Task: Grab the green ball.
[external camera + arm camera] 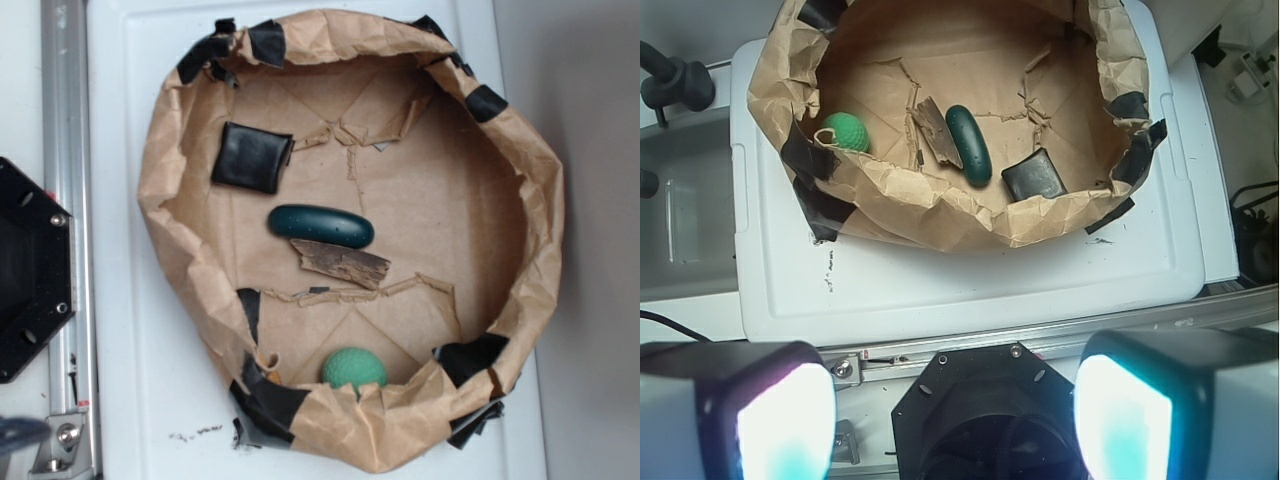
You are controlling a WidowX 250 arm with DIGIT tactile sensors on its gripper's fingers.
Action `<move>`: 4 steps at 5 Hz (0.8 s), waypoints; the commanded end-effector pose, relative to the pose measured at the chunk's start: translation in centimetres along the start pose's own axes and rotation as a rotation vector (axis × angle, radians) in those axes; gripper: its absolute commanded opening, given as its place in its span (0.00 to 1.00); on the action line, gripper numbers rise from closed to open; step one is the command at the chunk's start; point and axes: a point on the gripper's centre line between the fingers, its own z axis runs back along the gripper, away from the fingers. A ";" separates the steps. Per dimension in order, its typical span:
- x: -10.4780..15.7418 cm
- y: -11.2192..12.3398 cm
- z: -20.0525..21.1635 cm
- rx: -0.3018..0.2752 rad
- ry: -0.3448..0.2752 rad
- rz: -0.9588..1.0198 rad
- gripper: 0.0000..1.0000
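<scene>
The green ball (353,368) is small, round, mint green and dimpled. It lies inside a brown paper bowl (520,170), against its near wall; in the wrist view the ball (845,131) sits at the bowl's left side. My gripper (955,415) shows only in the wrist view, high above the robot's black base and well short of the bowl. Its two glowing pads (785,425) stand wide apart with nothing between them. The gripper does not show in the exterior view.
In the bowl lie a dark teal speckled oval (320,226), a piece of bark (340,262) and a black square pad (250,157). The bowl's crumpled walls (930,205), patched with black tape, stand on a white lid (970,285). A metal rail (65,120) and the black base (30,270) lie left.
</scene>
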 end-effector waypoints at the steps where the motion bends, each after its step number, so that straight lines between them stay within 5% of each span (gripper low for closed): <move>1: 0.0 0.0 0.0 0.000 0.000 0.000 1.00; 2: 4.6 -0.2 -3.6 -0.026 0.011 0.212 1.00; 3: 9.1 -0.6 -7.3 -0.120 0.030 0.375 1.00; 4: 12.9 -1.0 -11.6 -0.101 0.046 0.500 1.00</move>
